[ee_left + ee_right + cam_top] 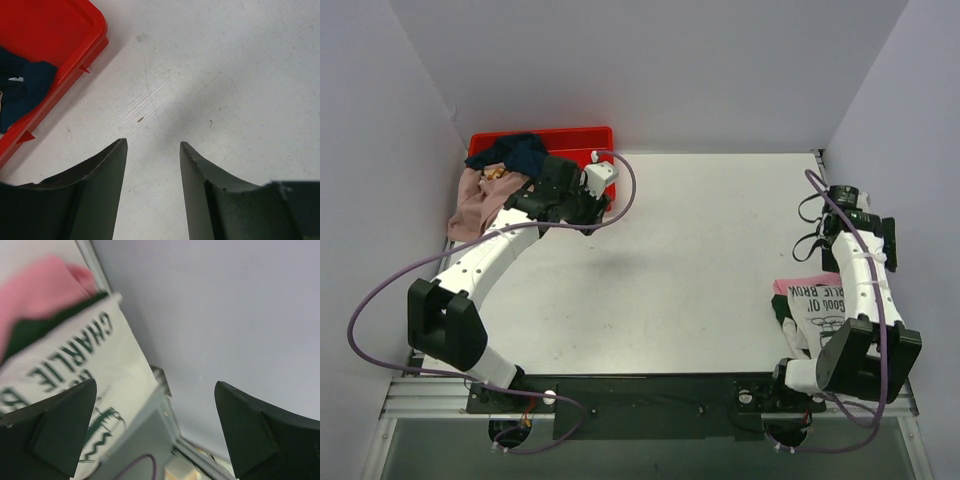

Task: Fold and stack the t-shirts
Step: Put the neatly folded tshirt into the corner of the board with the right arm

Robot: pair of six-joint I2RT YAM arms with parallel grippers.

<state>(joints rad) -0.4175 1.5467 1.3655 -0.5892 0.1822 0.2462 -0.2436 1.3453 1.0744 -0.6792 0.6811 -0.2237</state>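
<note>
Red crate [582,140], upper left: 1 navy tee [510,152], 1 dusty pink tee [475,205]. Lower right: 1 white tee [820,300] over 1 bright pink tee [788,286]. Left gripper [152,142], right gripper [155,384]: spread, empty.

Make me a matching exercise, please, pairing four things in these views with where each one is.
Things
1. crate
2. navy tee
3. printed tee
4. left tool

Places
A. atop a pink tee, near right
B. far left corner of the table
C. in the crate
D. open above bare table, beside the crate

Pairs: 1-B, 2-C, 3-A, 4-D
</note>
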